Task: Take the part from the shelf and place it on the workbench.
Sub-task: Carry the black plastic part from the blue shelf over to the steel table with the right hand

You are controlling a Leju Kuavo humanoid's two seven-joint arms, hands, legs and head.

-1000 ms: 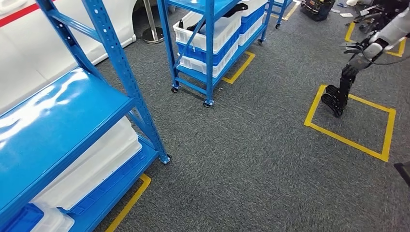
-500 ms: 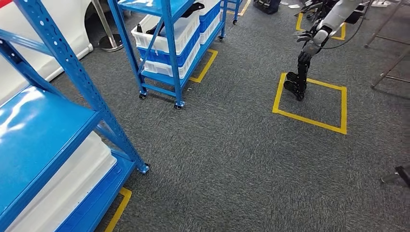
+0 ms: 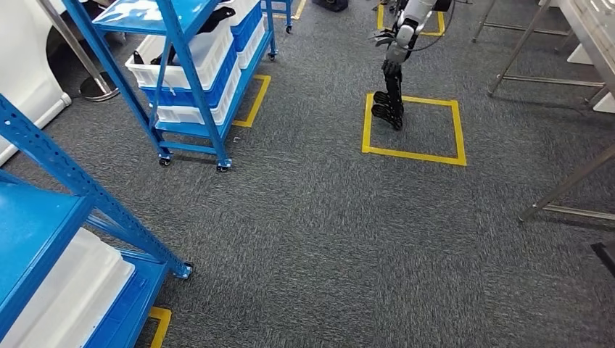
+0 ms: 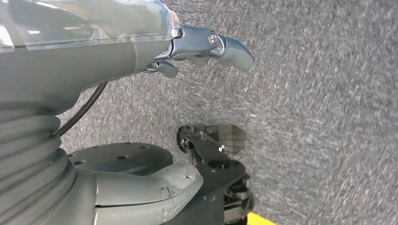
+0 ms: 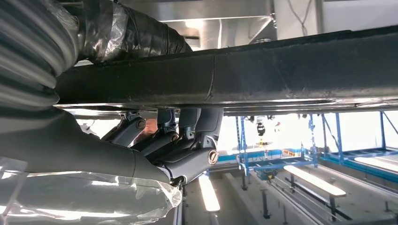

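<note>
Grey carpet with a yellow taped square (image 3: 412,127), steel-legged workbench (image 3: 591,29) at right. Right hand (image 5: 180,150) gripped the long black bar-shaped part (image 5: 281,70) (long axis across the fingers). Left hand (image 4: 206,47) hung slack, holding nothing.

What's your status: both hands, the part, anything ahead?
Left hand empty, fingers apart, over carpet. Right hand grips long black part. Another robot in yellow floor square ahead; metal-legged table far right.
</note>
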